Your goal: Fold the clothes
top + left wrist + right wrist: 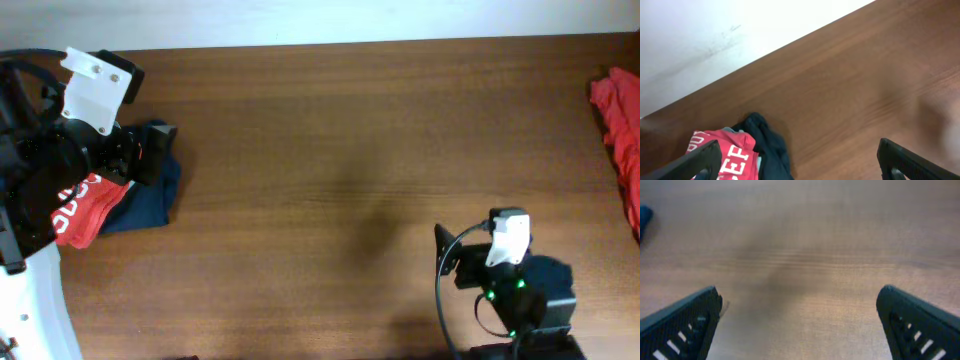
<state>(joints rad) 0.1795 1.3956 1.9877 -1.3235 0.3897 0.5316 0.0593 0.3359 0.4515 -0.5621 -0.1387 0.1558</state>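
— Since the left claw [797,152] hangs spread wide and empty over the pile [110,205], is that pile the next thing to handle?

— I'd judge not. The pile looks folded: a printed red piece [730,155] on a navy piece [767,145], at the left end of the surface [330,130]. The loose work is the red shirt [620,130] at the right edge.

— Which arm is nearer to it?

— The right one, clearly. The right claw [800,292] is open too, with nothing between its fingers and bare wood under it.

— Which way does the shirt lie from it?

— To its right and farther from the robot, well apart. In the overhead view the claw seems to face away from the robot, toward the far side, so the shirt sits off ahead and to its right. The arm would have to swing right.

— And its long axis?

— Near-to-far along the right edge, as a crumpled strip. The frame cuts part of it off, so I cannot tell which end is collar or hem, or which way it points.

— So the grasp?

— Probably at its inner edge, then a drag toward the middle to spread it.
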